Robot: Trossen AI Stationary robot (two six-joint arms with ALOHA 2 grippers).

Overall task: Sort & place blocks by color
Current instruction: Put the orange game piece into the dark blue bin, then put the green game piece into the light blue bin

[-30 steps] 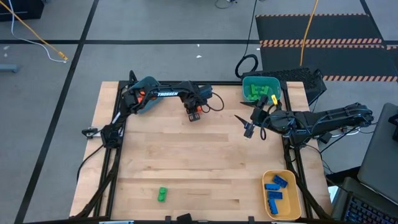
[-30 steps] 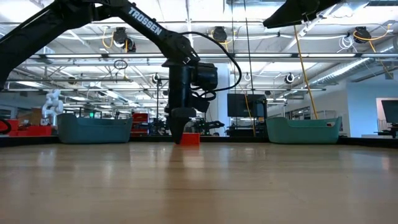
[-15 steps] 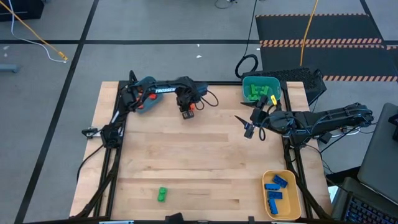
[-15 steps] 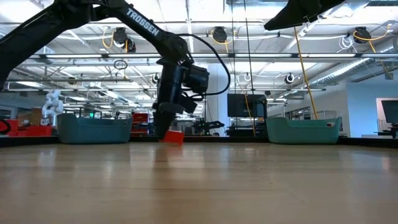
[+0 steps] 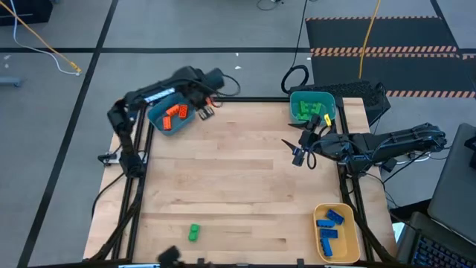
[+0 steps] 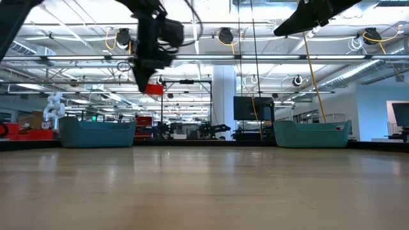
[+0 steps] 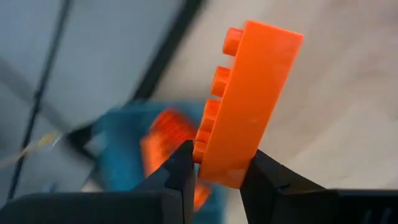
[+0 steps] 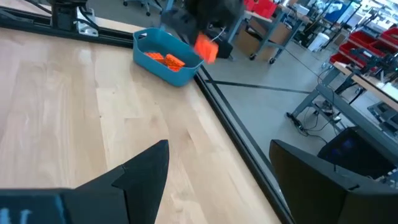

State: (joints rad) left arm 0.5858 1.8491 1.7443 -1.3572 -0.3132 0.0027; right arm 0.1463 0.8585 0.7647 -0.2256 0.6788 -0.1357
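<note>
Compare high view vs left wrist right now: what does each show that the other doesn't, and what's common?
High view only: the lone green block near the table's front edge, the green bin, the yellow bin with blue blocks, and the right gripper waiting open over the table's right side.

Left wrist only: the left gripper shut on an orange block, studs clearly visible.

Both: the teal bin at the table's back left corner holding orange blocks, and bare wooden table.
</note>
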